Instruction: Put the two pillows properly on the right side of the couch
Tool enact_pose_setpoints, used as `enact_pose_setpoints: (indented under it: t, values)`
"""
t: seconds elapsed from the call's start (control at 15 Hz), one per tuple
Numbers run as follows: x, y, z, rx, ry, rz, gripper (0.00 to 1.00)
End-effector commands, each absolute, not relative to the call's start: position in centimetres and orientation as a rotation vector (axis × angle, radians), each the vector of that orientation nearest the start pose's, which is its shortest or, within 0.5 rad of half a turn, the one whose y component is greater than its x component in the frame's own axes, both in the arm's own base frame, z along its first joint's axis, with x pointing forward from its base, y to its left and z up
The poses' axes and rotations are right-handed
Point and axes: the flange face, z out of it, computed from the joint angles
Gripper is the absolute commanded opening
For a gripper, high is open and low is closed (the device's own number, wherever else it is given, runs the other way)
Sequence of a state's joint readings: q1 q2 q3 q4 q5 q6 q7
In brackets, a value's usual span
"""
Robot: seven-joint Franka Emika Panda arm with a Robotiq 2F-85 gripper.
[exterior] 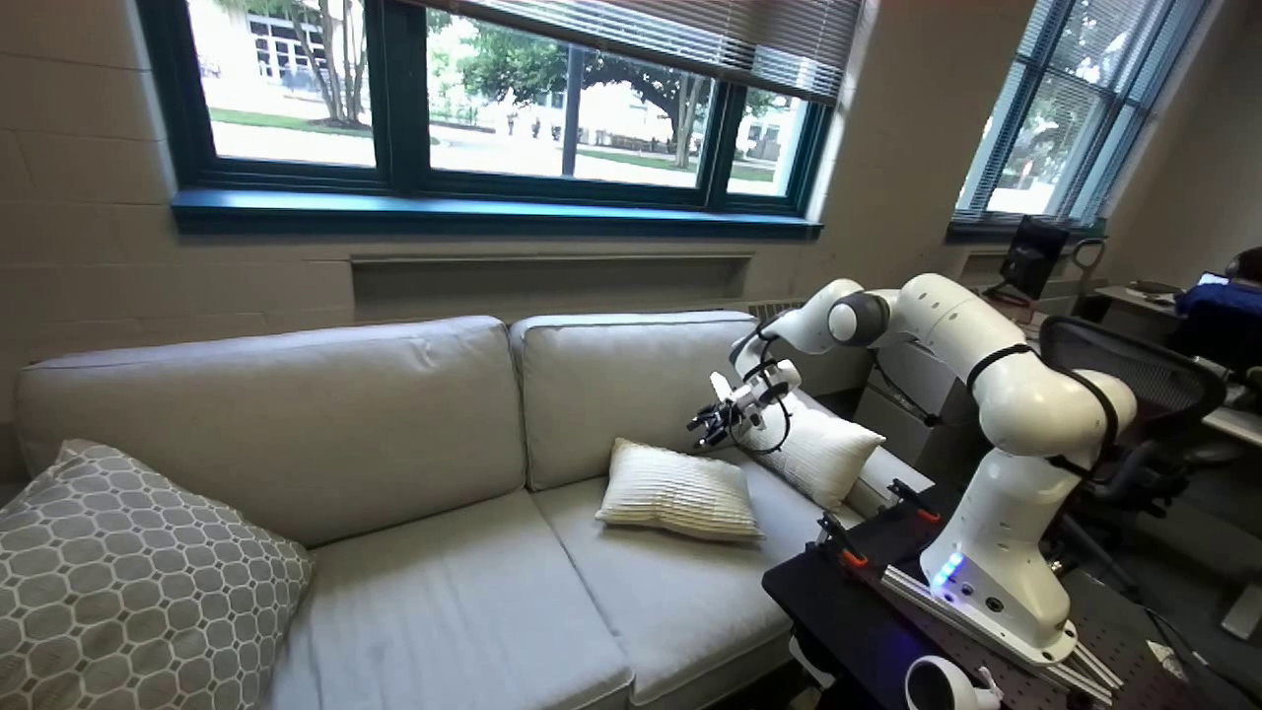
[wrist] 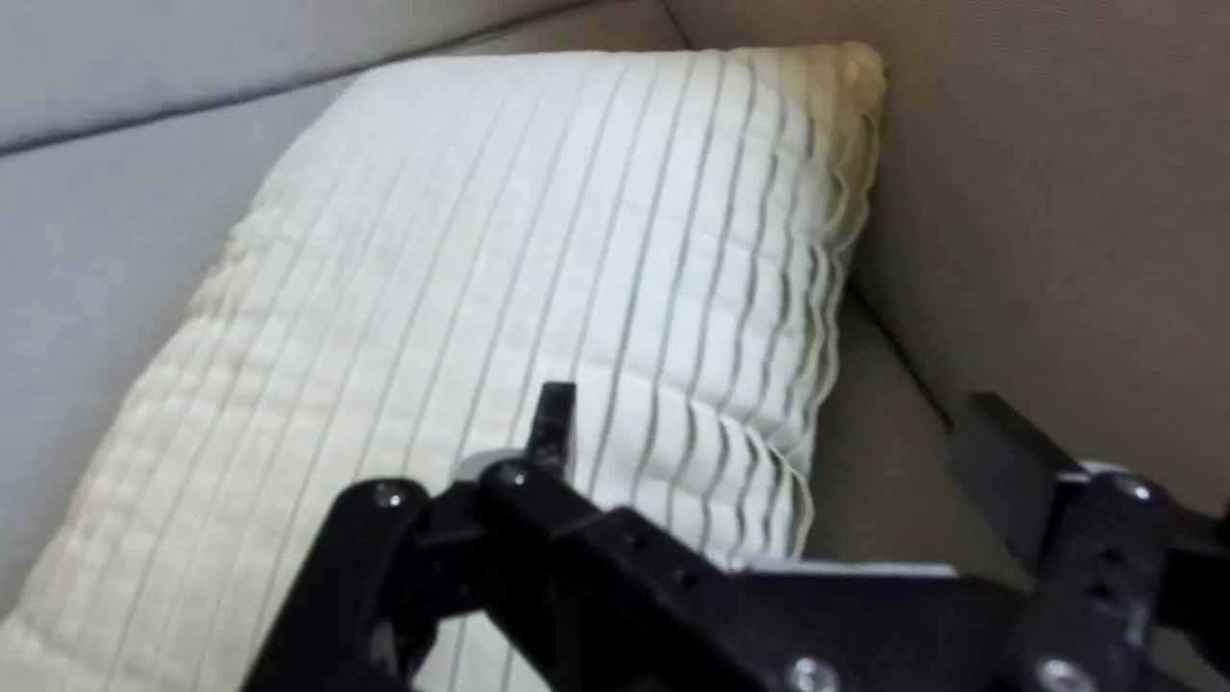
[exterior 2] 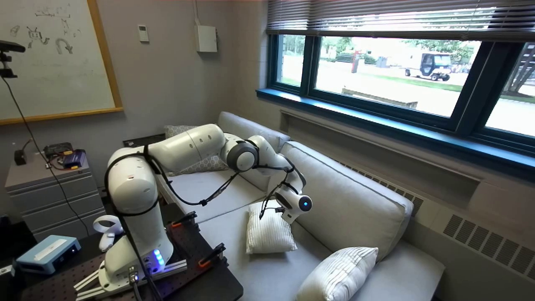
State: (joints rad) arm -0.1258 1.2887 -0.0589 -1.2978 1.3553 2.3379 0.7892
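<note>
Two off-white ribbed pillows lie on the right half of the cream couch (exterior: 424,562). The nearer-to-middle pillow (exterior: 680,493) rests on the seat by the back cushion, also seen as the pillow (exterior 2: 269,232). A second pillow (exterior: 828,454) leans at the right armrest, partly behind my wrist in that view. My gripper (exterior: 708,426) hovers above the middle pillow, close to the backrest. In the wrist view the ribbed pillow (wrist: 538,240) fills the centre; my gripper (wrist: 774,413) is spread wide, one finger over the fabric, the other beyond its edge toward the backrest. Nothing is held.
A large grey patterned pillow (exterior: 148,582) sits at the couch's far left end. The back cushion (exterior 2: 342,200) rises right behind the gripper. A black table (exterior: 838,611) with clamps carries the arm in front of the couch. The armrest (exterior 2: 413,267) bounds the end.
</note>
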Motion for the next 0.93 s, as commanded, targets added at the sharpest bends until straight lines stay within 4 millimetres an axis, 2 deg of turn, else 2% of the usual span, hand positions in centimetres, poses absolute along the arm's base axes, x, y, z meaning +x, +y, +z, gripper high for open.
enact_pose_setpoints:
  t: [0.0,0.2,0.33,0.4,0.87]
  values:
    - [67.9,-7.2,-8.2,-1.247,2.128,0.761,1.0]
    - [69.1,-4.7,-9.0,-1.252,2.213,0.874,1.0]
    - [69.6,-4.1,-9.4,-1.264,2.315,0.89,1.0]
    - [69.1,-4.3,-7.7,-1.258,2.387,0.881,1.0]
    - [69.5,-4.9,-7.3,-1.51,2.726,0.565,1.0]
